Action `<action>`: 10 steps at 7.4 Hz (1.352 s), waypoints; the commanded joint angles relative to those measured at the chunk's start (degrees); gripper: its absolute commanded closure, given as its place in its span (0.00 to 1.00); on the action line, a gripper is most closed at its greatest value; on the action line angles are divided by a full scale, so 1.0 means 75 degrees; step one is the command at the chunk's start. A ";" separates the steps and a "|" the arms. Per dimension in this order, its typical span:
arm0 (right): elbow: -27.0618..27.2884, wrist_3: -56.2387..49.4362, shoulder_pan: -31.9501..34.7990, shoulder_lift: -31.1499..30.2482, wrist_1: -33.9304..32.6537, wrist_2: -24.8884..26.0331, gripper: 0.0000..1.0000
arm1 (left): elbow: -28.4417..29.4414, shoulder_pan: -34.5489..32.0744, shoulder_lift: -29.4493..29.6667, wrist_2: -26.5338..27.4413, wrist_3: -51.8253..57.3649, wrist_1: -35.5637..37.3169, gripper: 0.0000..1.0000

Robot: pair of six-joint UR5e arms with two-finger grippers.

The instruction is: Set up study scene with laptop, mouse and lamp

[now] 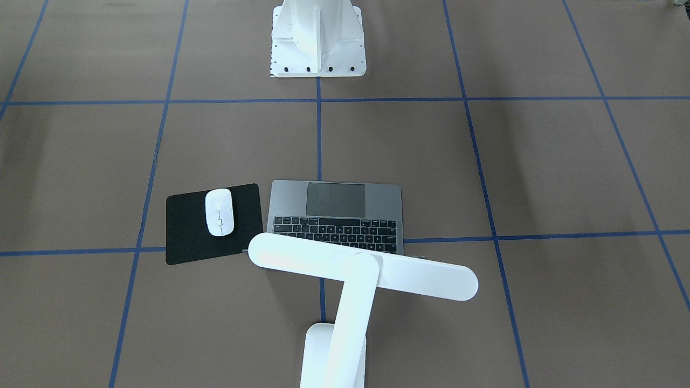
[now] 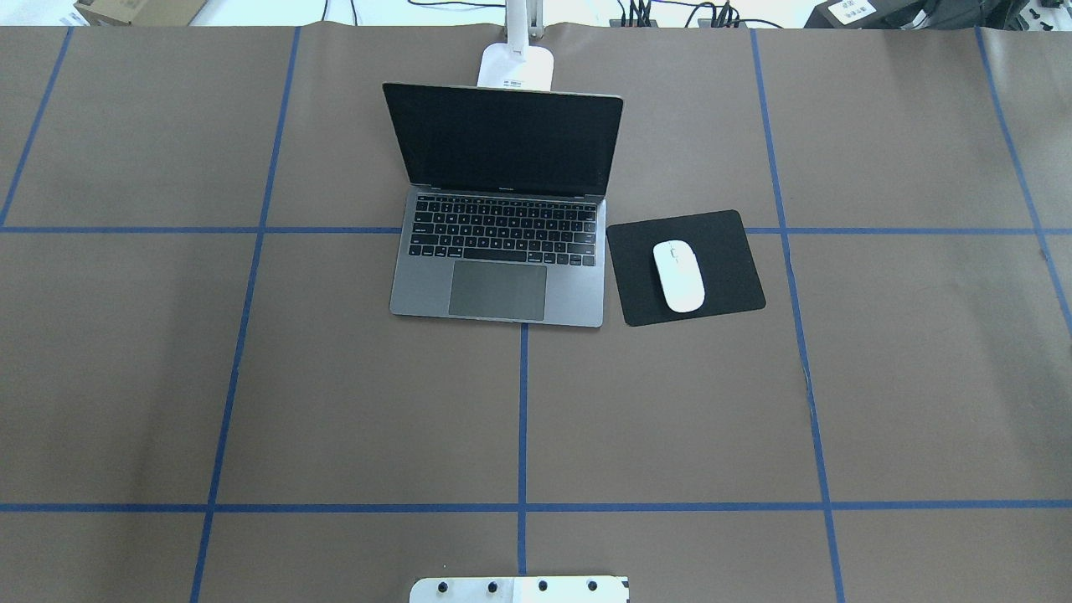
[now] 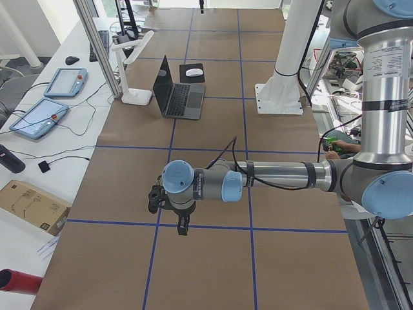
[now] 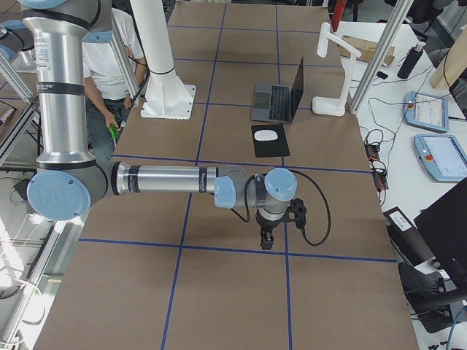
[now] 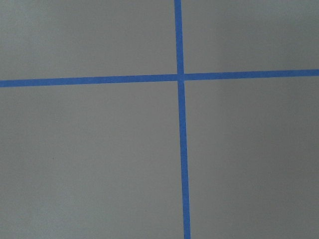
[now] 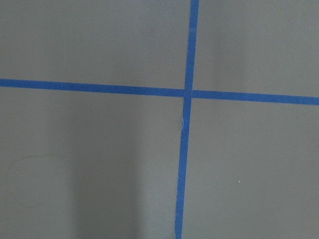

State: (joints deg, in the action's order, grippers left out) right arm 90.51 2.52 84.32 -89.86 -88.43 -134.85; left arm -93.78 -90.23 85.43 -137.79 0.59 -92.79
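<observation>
Laptop (image 2: 502, 243) open mid-table: matte grey metal, black keys, dark screen, txt under screen unreadable. Mouse (image 2: 678, 275): glossy white oval on thin black pad (image 2: 729, 251) touching laptop's R edge. Lamp (image 1: 358, 280): white T-bar, base behind lid. L gripper (image 3: 183, 226) and R gripper (image 4: 267, 239) only in side views, so can't tell fingers' state.

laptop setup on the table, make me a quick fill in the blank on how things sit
1. The laptop has its lid ____.
2. The mouse lies on a square pad coloured ____.
3. In the overhead view the mouse sits to the laptop's ____.
4. From the robot's side, the lamp stands ____ the laptop's screen.
Missing: open; black; right; behind
</observation>
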 commanded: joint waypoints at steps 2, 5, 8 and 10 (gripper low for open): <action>0.0025 0.0016 0.0007 0.0028 -0.0011 0.0108 0.01 | 0.0000 -0.0017 -0.0024 0.0009 -0.0009 -0.0015 0.01; 0.0037 0.0016 -0.0004 -0.0054 0.0001 0.0226 0.01 | 0.0011 -0.0017 -0.0082 0.0032 0.0003 -0.0074 0.01; 0.0025 0.0027 -0.0004 -0.0054 0.0001 0.0225 0.01 | 0.0035 -0.0017 -0.0094 0.0032 0.0003 -0.0086 0.01; 0.0037 0.0016 -0.0004 -0.0054 0.0001 0.0225 0.01 | 0.0011 -0.0017 -0.0094 0.0020 -0.0009 -0.0086 0.01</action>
State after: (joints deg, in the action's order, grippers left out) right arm 90.77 2.66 84.29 -90.26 -88.42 -133.16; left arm -93.59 -90.35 84.73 -137.56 0.60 -93.42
